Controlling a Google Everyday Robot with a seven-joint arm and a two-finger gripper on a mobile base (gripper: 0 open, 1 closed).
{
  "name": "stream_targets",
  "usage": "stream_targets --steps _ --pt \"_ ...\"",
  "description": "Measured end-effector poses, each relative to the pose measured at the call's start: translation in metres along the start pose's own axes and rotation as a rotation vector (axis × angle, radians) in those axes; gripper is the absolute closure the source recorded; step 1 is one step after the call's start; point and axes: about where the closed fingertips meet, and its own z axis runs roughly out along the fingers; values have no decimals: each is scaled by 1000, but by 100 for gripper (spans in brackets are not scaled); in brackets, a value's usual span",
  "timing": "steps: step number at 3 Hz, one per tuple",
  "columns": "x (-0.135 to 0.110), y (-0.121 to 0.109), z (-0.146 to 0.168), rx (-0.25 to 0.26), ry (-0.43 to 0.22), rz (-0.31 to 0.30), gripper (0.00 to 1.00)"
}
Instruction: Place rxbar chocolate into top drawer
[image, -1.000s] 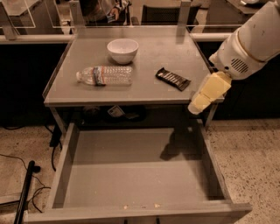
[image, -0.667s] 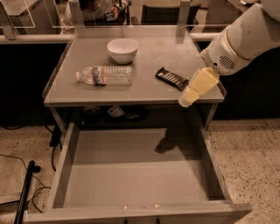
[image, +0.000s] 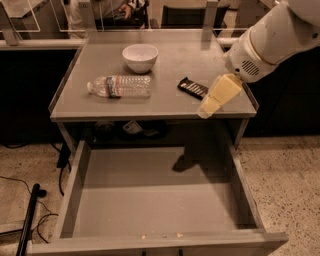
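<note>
Small flat rxbar chocolate in dark shiny wrapper (image: 192, 88): lying flat on grey metal worktop (image: 165, 106), right of centre, not yet picked up. Pale yellow hand (image: 206, 109) on white arm: hovering just beside bar, at its front-right, tip over worktop's front edge. Apparently holding nothing. How far open: can't tell.

Risks, as judged:
- Thin bar, slick wrapper, hard surface. Could skid away w/ a glancing touch instead of getting pinched.
- Lying at an angle. Needs a wrist turn to match, else a corner-only grip and poss. drop short of target.
- Close to front edge. Could get nudged off.

Wide shallow grey metal top drawer (image: 72, 195): pulled open right below, bottom bare, nothing blocking a drop.

Around: clear plastic water bottle (image: 120, 86) on its side to the left, well apart from bar. White bowl (image: 140, 56) behind it. Not in the way, either one. Dark clutter under worktop & cables on floor at left, no concern.
</note>
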Motion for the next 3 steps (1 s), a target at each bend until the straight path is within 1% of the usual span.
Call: stream_targets --steps 1,2,3 --pt "-26 -14 27 -1 -44 -37 0" --pt "-38 -29 64 -29 -87 -2 0" --pt "-34 -41 94 -64 -104 50 0"
